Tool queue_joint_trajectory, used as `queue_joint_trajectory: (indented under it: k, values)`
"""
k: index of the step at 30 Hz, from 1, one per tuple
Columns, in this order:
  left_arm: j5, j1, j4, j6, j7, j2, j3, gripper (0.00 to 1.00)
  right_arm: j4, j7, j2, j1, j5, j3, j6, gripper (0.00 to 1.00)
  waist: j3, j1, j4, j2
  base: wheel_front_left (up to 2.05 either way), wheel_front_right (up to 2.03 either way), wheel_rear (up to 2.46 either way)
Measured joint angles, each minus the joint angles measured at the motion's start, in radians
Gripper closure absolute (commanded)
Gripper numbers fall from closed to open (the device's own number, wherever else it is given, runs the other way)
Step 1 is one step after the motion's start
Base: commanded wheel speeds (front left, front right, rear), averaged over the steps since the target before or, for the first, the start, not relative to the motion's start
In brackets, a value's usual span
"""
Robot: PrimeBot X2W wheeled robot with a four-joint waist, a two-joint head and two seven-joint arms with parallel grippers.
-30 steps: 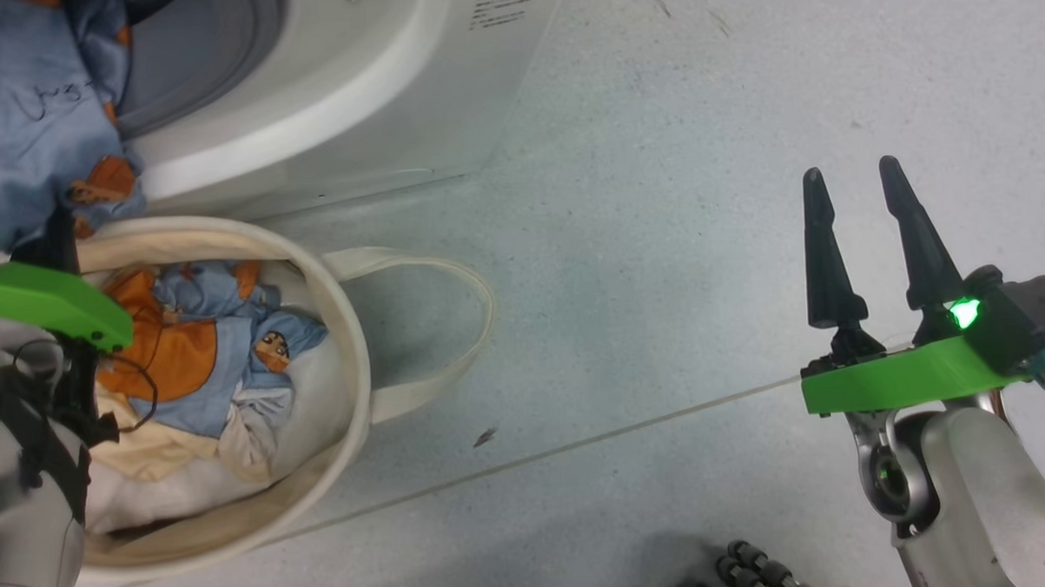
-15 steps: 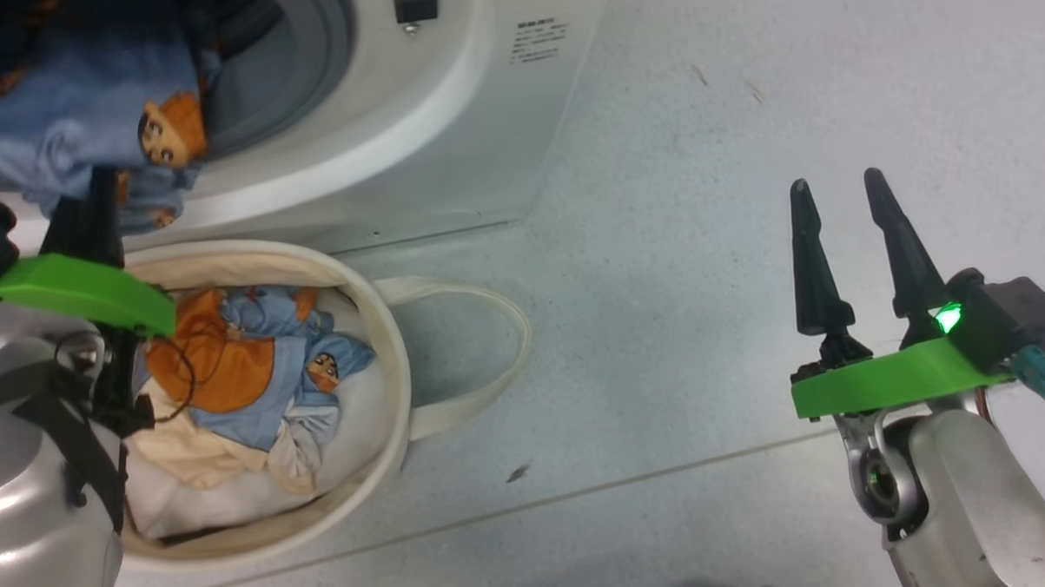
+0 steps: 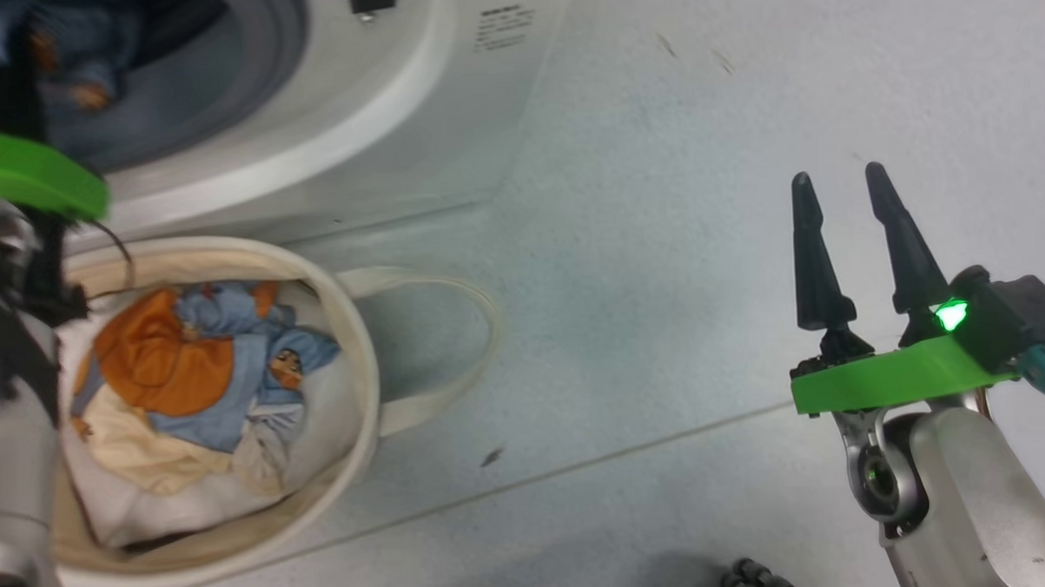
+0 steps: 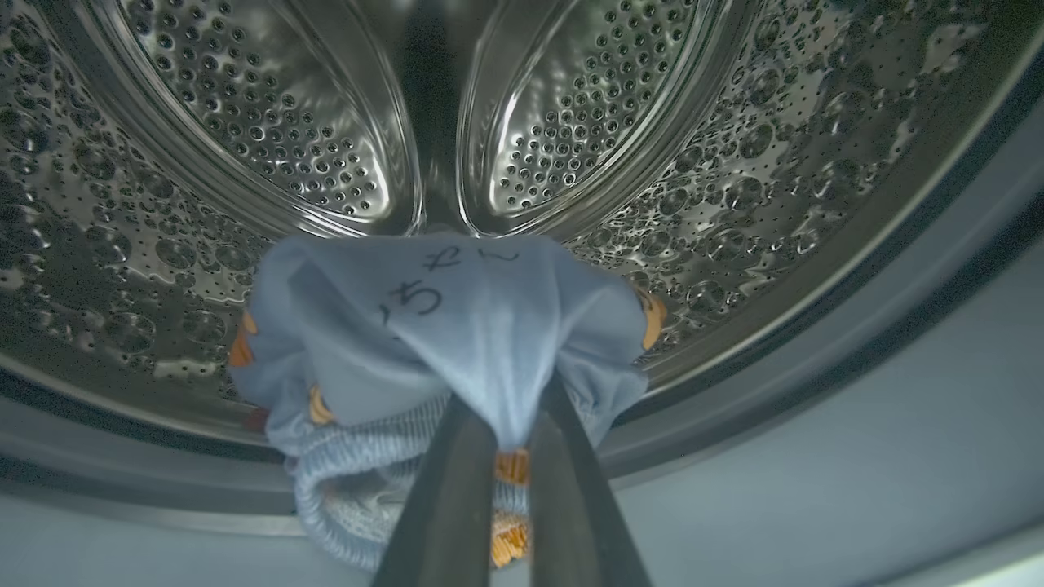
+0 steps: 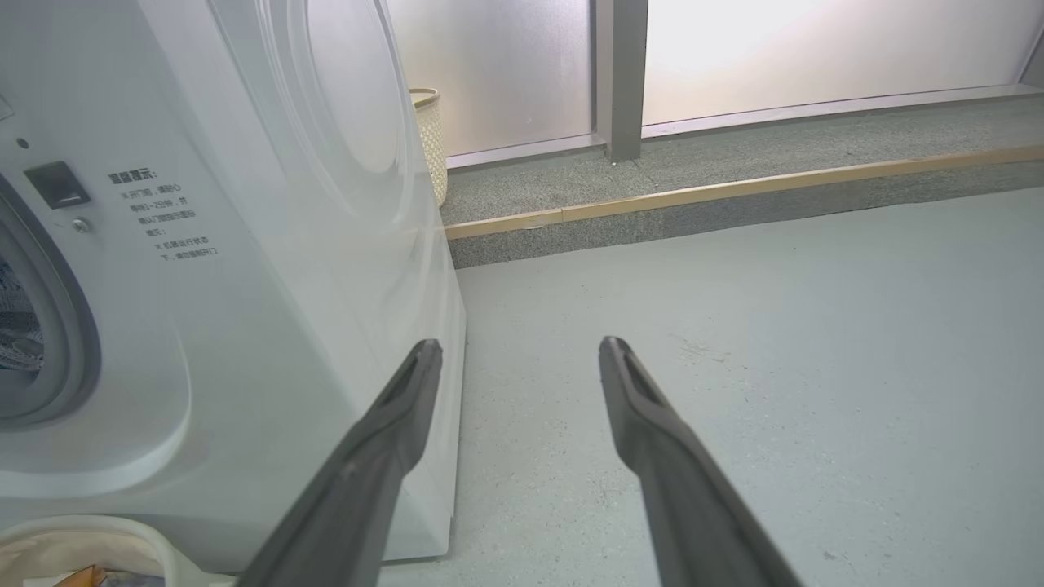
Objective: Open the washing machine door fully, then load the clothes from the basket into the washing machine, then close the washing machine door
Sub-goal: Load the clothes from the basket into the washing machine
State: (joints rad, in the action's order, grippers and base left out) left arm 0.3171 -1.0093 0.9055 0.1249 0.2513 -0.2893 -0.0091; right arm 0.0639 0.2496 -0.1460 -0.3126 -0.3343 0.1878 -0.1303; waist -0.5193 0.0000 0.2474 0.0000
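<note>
My left gripper (image 4: 512, 424) is shut on a light blue garment (image 4: 457, 326) with orange prints, which hangs at the mouth of the washing machine's steel drum (image 4: 269, 106), just past the grey gasket (image 4: 856, 342). In the head view the white washing machine (image 3: 369, 116) stands at the top left. Below it is the cream basket (image 3: 351, 352), holding more clothes (image 3: 203, 365) in orange, blue and cream. My right gripper (image 3: 840, 187) hangs open over bare floor at the right, with nothing between its fingers (image 5: 391, 440). The washing machine door is out of view.
One loop handle (image 3: 454, 331) of the basket lies on the grey floor (image 3: 643, 263) toward my right arm. In the right wrist view a woven bin (image 5: 431, 139) stands behind the machine, and a raised kerb (image 5: 734, 204) runs along frosted windows.
My left gripper has carried the blue garment up from over the basket into the drum's mouth. The head camera has shifted. The right arm has stayed put.
</note>
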Motion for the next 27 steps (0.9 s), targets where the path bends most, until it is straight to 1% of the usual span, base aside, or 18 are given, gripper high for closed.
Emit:
queue_joint_trajectory:
  k: [4,6,7,10,11,12,15,16,17,18,23,27]
  values:
    - [-0.017,-0.094,0.066,0.000,0.002,-0.039,-0.001,1.00,-0.021,0.000,0.010,0.006,0.011,-0.018,0.000,0.00,-0.044,0.0000,0.033,0.0000,0.00,0.00,0.00]
    - [-0.025,-0.134,0.066,0.000,0.002,-0.052,0.010,1.00,-0.033,0.000,0.011,0.013,0.014,-0.029,0.000,0.00,-0.070,0.0002,0.047,0.0000,0.00,0.00,0.00]
    - [-0.026,-0.151,0.040,-0.002,0.001,-0.057,0.027,1.00,-0.042,0.000,0.012,0.013,0.018,-0.036,0.000,0.00,-0.083,0.0002,0.054,0.0000,0.00,0.00,0.00]
    - [-0.036,-0.189,-0.106,-0.003,0.004,-0.065,0.095,1.00,-0.067,0.000,0.019,0.011,0.028,-0.046,0.000,0.00,-0.122,0.0002,0.066,0.0000,0.10,0.10,0.10]
    - [-0.042,-0.195,-0.138,-0.002,0.007,-0.064,0.111,1.00,-0.070,0.000,0.024,0.012,0.034,-0.046,0.000,0.00,-0.133,0.0002,0.067,0.0000,0.10,0.10,0.10]
    - [-0.048,-0.199,-0.141,-0.002,0.007,-0.062,0.119,1.00,-0.070,0.000,0.029,0.012,0.039,-0.046,0.000,0.00,-0.142,0.0002,0.067,0.0000,0.07,0.07,0.07]
    - [-0.076,-0.184,-0.032,-0.002,0.007,-0.056,0.104,1.00,-0.070,0.000,0.044,0.011,0.050,-0.041,0.000,0.00,-0.151,0.0003,0.059,0.0000,0.03,0.03,0.03]
    - [-0.080,-0.175,0.005,-0.002,0.007,-0.057,0.098,0.63,-0.070,0.000,0.046,0.011,0.053,-0.040,0.000,0.00,-0.152,0.0001,0.058,0.0000,0.00,0.00,0.00]
    - [-0.080,-0.175,0.005,-0.002,0.007,-0.057,0.098,0.12,-0.070,0.000,0.046,0.011,0.053,-0.040,0.000,0.00,-0.152,0.0001,0.058,0.0000,0.00,0.00,0.00]
    - [-0.086,-0.175,0.044,-0.002,0.006,-0.057,0.090,0.00,-0.070,0.000,0.046,0.011,0.053,-0.039,0.000,0.00,-0.152,0.0001,0.056,0.0000,0.00,0.00,0.00]
    - [-0.105,-0.232,0.221,-0.002,-0.008,-0.053,0.062,0.00,-0.070,0.000,0.046,0.011,0.053,-0.040,0.000,0.00,-0.147,0.0001,0.049,0.0000,0.00,0.00,0.00]
    - [-0.104,-0.297,0.342,-0.023,-0.103,-0.045,0.054,0.00,-0.065,0.000,0.046,0.011,0.053,-0.039,0.000,0.00,-0.129,-0.0001,0.045,0.0000,0.00,0.00,0.00]
